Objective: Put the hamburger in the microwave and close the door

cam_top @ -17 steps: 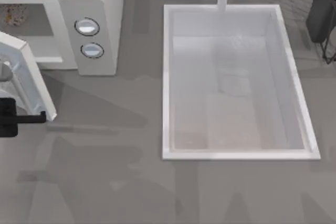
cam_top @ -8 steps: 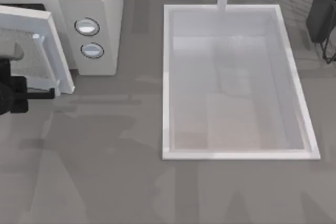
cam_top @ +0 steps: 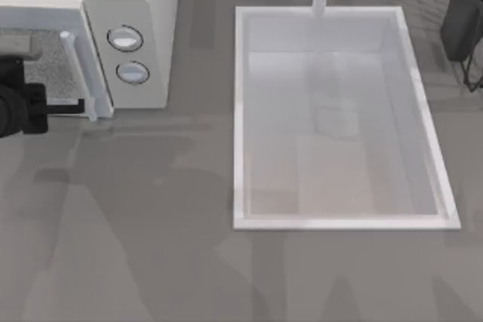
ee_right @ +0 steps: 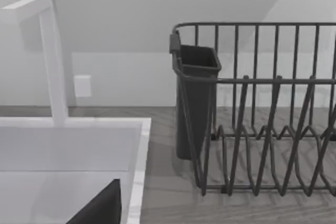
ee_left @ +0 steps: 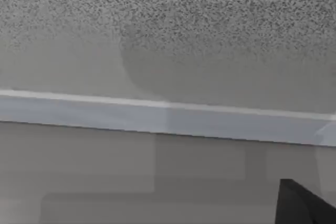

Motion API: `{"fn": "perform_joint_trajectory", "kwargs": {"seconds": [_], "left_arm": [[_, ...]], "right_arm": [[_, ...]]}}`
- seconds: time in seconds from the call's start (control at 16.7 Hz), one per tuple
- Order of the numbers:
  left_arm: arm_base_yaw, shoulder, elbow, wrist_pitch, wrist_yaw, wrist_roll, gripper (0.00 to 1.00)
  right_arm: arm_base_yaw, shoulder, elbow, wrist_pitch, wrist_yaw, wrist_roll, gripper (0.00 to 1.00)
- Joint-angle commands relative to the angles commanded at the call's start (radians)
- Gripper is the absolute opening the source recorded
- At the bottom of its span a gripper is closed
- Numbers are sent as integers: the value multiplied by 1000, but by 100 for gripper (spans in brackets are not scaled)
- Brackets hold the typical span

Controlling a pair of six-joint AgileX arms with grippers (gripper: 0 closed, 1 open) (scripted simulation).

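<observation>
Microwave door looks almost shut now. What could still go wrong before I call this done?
1. The white-framed door with the grey speckled window seems nearly flush with the white-grey boxy microwave, but a latch cannot be confirmed; it might rebound if released too soon.
2. The black left gripper sits close against the door near its slim white bar handle; a careless retreat could snag it and reopen the door.

Even, diffuse lighting, no glare. Soft overlapping shadows on the table (cam_top: 151,209), lower half of top view. Broad soft shadow across the door (ee_left: 210,35) in left wrist view. All views sharp, no edge distortion.
</observation>
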Motion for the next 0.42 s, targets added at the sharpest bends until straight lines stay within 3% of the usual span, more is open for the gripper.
{"fn": "perform_joint_trajectory", "kwargs": {"seconds": [0.24,0.42], "left_arm": [[-6,163,184,-18,1,0,0],[-7,206,229,-21,1,-1,0]], "right_arm": [[0,0,0,0,0,0,100],[0,0,0,0,0,0,100]]}}
